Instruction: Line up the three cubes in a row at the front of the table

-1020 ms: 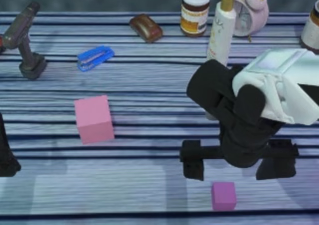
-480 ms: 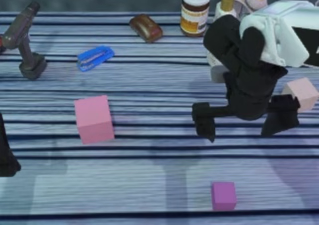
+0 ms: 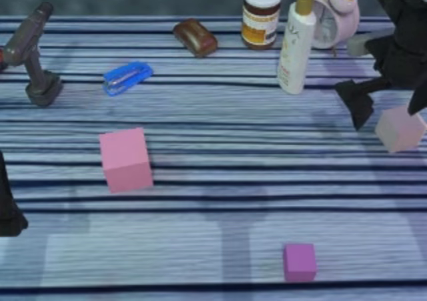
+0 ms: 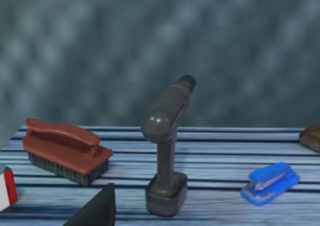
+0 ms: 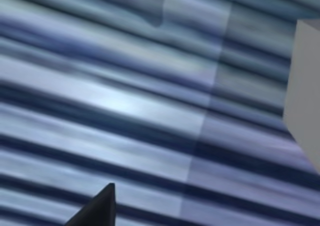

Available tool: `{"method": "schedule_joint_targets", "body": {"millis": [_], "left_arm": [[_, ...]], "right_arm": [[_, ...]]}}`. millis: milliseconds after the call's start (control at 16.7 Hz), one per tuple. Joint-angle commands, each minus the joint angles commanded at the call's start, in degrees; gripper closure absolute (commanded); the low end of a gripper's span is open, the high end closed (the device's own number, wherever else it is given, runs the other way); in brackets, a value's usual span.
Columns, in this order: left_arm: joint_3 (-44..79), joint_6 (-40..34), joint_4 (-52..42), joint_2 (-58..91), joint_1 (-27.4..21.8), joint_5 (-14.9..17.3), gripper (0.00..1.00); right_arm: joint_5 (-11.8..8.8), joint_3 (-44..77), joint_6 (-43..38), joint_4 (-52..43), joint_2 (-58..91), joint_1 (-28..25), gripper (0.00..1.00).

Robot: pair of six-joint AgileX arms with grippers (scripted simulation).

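Note:
The large pink cube [image 3: 125,159] sits left of the middle of the table [image 3: 213,221]. At the front, right of centre, lies the small magenta-purple cube [image 3: 299,261]. The peach-beige cube [image 3: 400,129] rests at the right edge and also shows in the right wrist view as the peach-beige cube [image 5: 305,85]. My right gripper [image 3: 390,111] hovers open just behind and above it, touching nothing; one of its fingers [image 5: 102,208] shows in its wrist view. My left gripper [image 3: 8,211] is parked open at the left edge with nothing in it.
Along the back stand a drill [image 3: 33,54], a blue stapler [image 3: 127,77], a brown rounded block [image 3: 195,37], a jar [image 3: 261,14], a lotion bottle [image 3: 295,44] and an alarm clock [image 3: 333,14]. A red brush [image 4: 65,151] lies at the far left.
My right arm has swung away from above the purple cube, back and to the right, and now hangs by the peach-beige cube. No cube has moved; the left arm stayed put.

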State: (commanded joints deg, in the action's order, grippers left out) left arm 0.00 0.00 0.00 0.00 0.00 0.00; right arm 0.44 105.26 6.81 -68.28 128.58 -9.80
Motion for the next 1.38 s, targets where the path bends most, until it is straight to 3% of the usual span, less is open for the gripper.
{"method": "schedule_joint_targets", "body": {"millis": [240, 600, 1020, 1320, 1380], "left_arm": [[0.00, 0.00, 0.00, 0.00, 0.00, 0.00, 0.00], [0.00, 0.00, 0.00, 0.00, 0.00, 0.00, 0.00], [0.00, 0.00, 0.00, 0.00, 0.00, 0.00, 0.00], [0.00, 0.00, 0.00, 0.00, 0.00, 0.00, 0.00], [0.00, 0.00, 0.00, 0.00, 0.00, 0.00, 0.00]], "right_arm": [[-0.20, 6.11, 7.05, -1.25, 3.33, 5.99, 0.00], [-0.18, 5.34, 7.17, -0.22, 3.54, 6.06, 0.00], [-0.15, -3.66, 7.14, 14.24, 8.67, 6.13, 0.00], [-0.14, -4.50, 7.15, 15.40, 9.29, 6.13, 0.00], [-0.14, -4.50, 7.15, 15.40, 9.29, 6.13, 0.08]]}}
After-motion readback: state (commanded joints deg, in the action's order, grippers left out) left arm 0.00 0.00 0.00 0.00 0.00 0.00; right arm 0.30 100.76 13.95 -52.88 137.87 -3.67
